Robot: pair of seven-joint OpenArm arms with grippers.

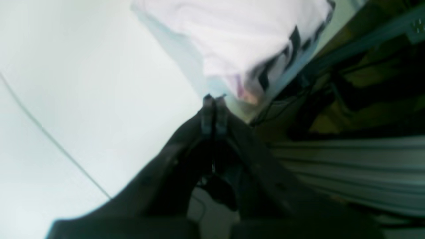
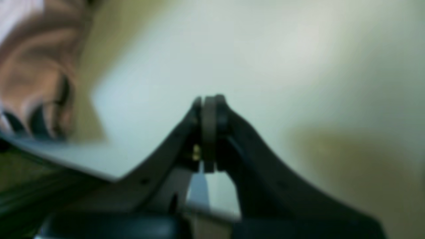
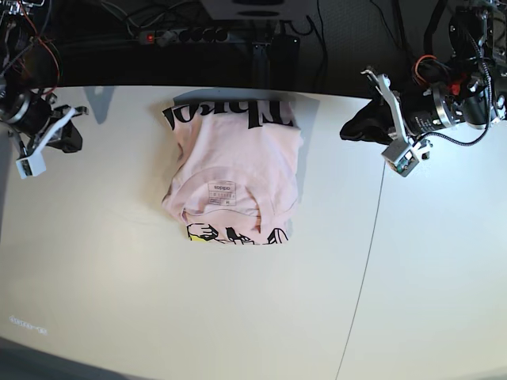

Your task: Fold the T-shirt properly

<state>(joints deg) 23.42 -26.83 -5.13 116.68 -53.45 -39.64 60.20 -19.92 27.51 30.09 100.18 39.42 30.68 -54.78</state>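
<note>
Base view: the T-shirt [image 3: 232, 170] lies folded near the middle of the worktop's [image 3: 158, 317] far edge, neck label [image 3: 223, 192] upward. The pictures show the left claw [image 1: 214, 99] and right claw [image 2: 210, 99] pressed together, empty, each well apart from the shirt.

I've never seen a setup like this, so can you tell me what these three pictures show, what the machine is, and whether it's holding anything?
It is a robot with two arms at a white table. One picture looks down from above; the other two come from cameras on the wrists.

A pale pink T-shirt with black lettering lies folded in the middle of the table.

The left gripper and right gripper are both shut and hold nothing. From above, the arms sit off to either side, clear of the shirt.
</note>
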